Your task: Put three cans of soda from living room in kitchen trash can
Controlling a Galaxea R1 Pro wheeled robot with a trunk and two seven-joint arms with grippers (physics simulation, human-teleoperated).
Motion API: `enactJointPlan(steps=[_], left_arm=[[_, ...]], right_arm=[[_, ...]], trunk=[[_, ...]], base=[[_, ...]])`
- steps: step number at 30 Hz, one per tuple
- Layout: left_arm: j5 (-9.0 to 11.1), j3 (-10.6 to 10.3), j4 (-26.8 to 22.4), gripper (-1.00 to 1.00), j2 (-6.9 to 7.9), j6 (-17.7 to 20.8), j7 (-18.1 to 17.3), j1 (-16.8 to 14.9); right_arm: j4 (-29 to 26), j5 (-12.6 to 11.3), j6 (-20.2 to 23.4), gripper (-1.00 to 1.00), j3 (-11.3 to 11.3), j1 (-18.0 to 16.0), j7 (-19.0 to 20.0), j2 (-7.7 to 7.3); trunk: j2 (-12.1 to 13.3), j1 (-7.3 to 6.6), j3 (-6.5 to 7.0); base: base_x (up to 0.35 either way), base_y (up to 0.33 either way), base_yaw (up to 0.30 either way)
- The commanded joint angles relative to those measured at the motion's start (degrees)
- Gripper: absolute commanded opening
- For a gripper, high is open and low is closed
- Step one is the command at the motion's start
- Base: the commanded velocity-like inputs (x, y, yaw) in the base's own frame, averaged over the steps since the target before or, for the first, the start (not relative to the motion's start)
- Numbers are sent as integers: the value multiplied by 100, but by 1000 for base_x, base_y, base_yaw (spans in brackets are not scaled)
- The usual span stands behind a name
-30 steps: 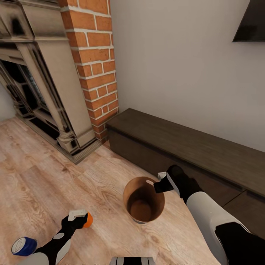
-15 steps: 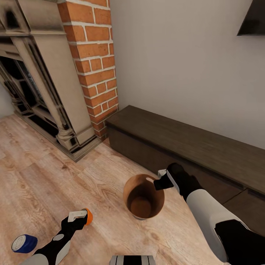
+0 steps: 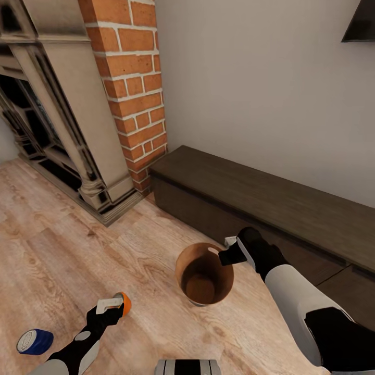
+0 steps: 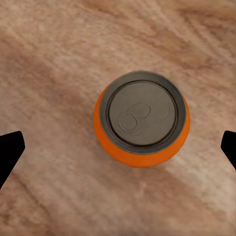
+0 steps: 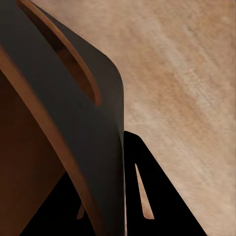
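Note:
An orange can of soda [image 3: 125, 303] stands upright on the light wood floor of the living room, its silvery top [image 4: 140, 115] facing up. My left gripper [image 3: 110, 307] hovers over it, open, with its fingertips [image 4: 10, 150] spread wide on either side of the can. A blue can of soda [image 3: 34, 341] stands upright on the floor to the left. The tash can [image 3: 180, 263], grey outside and brown inside, stands upright and looks empty. My right gripper [image 3: 229, 255] is shut on its rim, with the bin's wall [image 5: 73, 123] between the fingers.
An ornate fireplace [image 3: 57, 120] and a red-brick chimney [image 3: 133, 88] rise at the back left. A long dark low cabinet [image 3: 271, 208] runs along the white wall just behind the bin. A dark panel [image 3: 362, 23] hangs at the top right.
The head camera has tilted, so the whole picture has shifted up a little. My left gripper sits slightly lower over the orange can. The right gripper keeps its hold on the bin's rim.

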Motion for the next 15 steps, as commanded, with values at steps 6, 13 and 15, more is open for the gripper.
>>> enactJointPlan(steps=[6, 13, 15], left_arm=[[-4, -2, 0, 100, 0, 35, -3, 0], [2, -3, -1, 100, -8, 9, 0, 0], [2, -3, -1, 100, -8, 7, 0, 0]], right_arm=[[10, -135, 18, -100, -8, -9, 29, -5], [19, -124, 18, -100, -1, -10, 27, 24], [20, -120, 18, -100, 0, -10, 25, 28]], trunk=[[0, 0, 0], [0, 0, 0], [0, 0, 0]], base=[[12, 0, 0], [104, -15, 0], [21, -3, 0]])
